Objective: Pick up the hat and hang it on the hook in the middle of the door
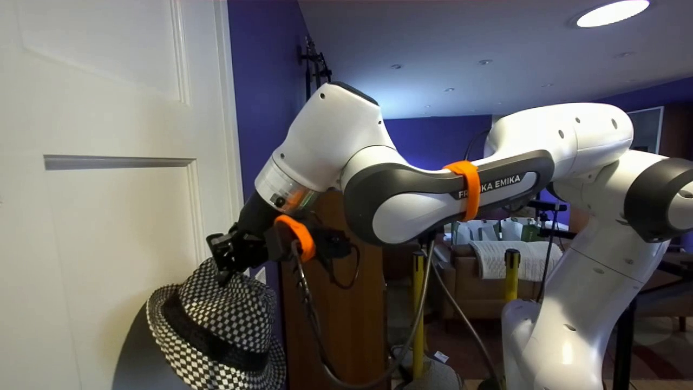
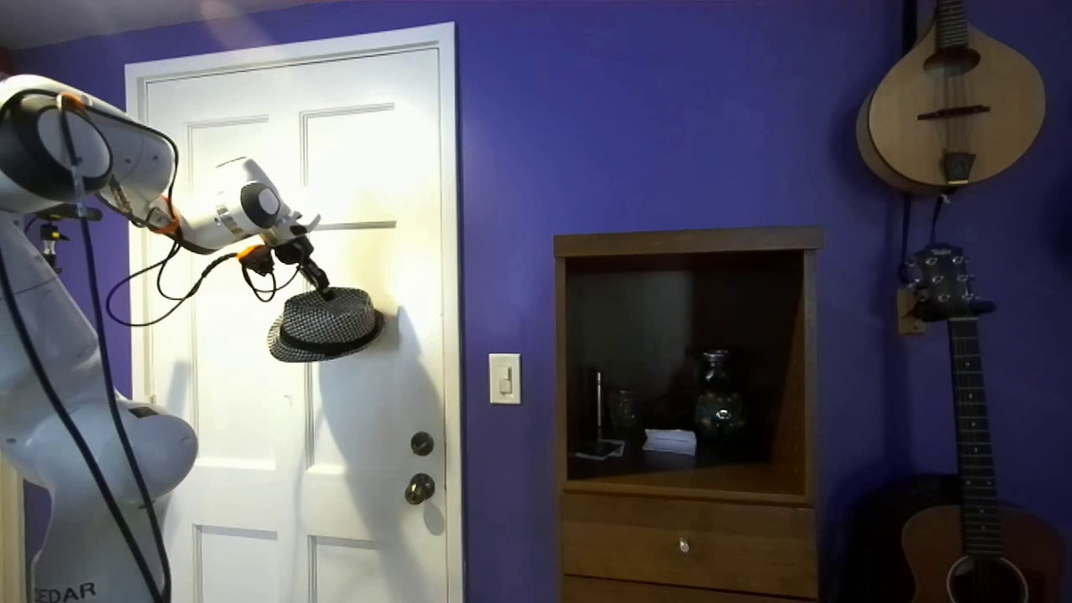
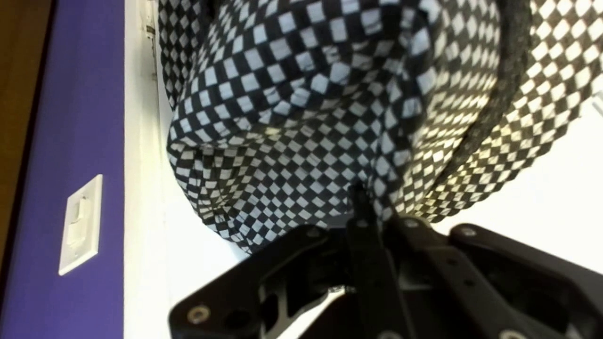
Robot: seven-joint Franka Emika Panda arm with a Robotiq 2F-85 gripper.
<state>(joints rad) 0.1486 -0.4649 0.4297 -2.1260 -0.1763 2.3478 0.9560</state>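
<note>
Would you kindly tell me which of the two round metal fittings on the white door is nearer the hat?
The upper lock: in an exterior view it sits higher on the door, nearer the hat, while the doorknob is below it.

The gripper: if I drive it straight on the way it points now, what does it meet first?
The hat, which the gripper holds pinched. Beyond that, probably the door: the wrist view shows its white behind the hat, though the gap is hard to judge.
</note>
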